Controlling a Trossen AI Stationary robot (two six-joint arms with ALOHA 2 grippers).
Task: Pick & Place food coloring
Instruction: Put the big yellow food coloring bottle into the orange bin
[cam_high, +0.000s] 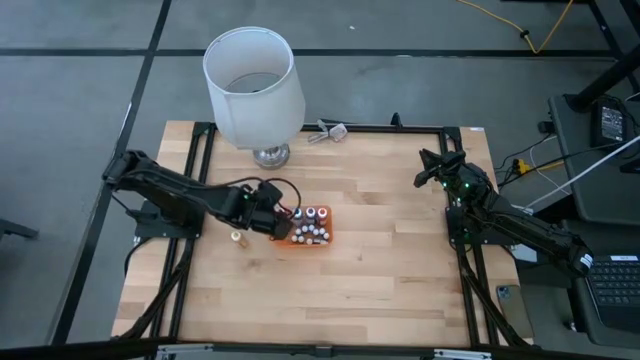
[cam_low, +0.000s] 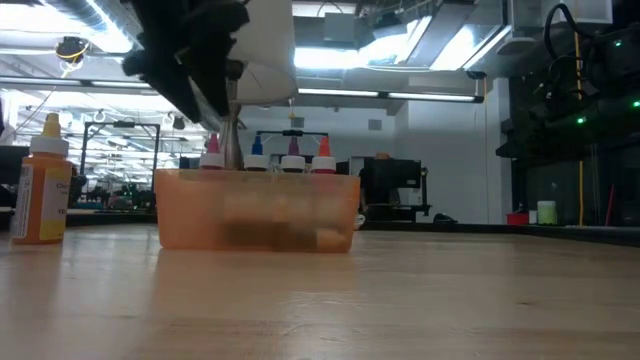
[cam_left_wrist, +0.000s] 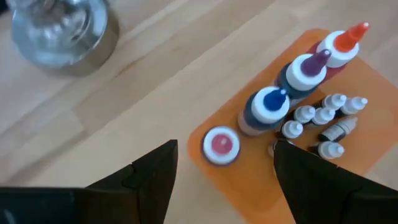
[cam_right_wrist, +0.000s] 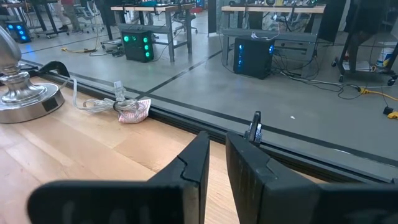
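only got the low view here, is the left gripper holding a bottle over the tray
Observer: No. The left gripper is open; the left wrist view shows a red-topped bottle standing free in the tray corner, below the gap.
Operator: that yellow bottle on my left, how does it sit to the tray
Observer: From above, the yellow bottle stands on the table just left of the tray, apart from it.
Operator: and the right arm
Observer: It waits at the table's right side, with the right gripper shut on nothing.
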